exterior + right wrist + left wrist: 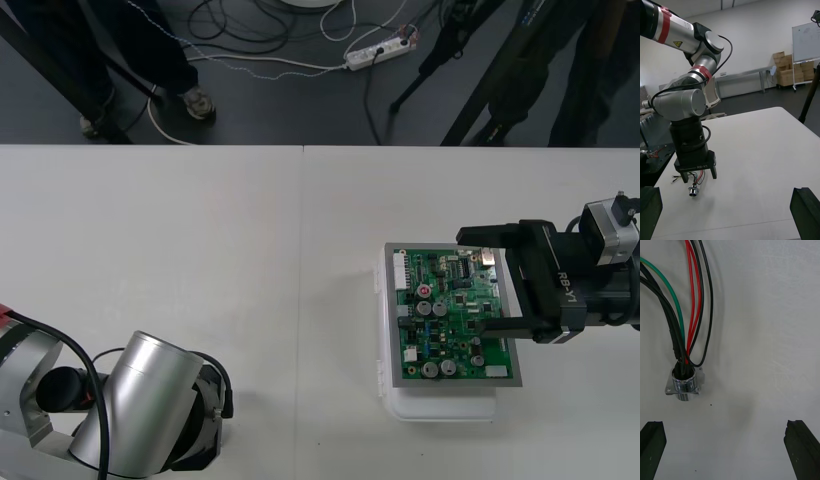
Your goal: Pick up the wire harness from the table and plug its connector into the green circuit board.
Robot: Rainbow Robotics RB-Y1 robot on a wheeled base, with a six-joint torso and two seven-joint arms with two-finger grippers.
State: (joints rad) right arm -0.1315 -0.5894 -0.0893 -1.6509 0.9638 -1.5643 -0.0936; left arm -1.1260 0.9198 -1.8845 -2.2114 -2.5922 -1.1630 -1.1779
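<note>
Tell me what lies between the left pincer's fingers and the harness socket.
Bare table. In the left wrist view, the open left pincer has its fingers apart from the socket, with nothing between them.

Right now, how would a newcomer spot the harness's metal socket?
On the light table, look below the open left hand. The socket is the small shiny round metal piece, flanged, where the red, black and green wires end.
</note>
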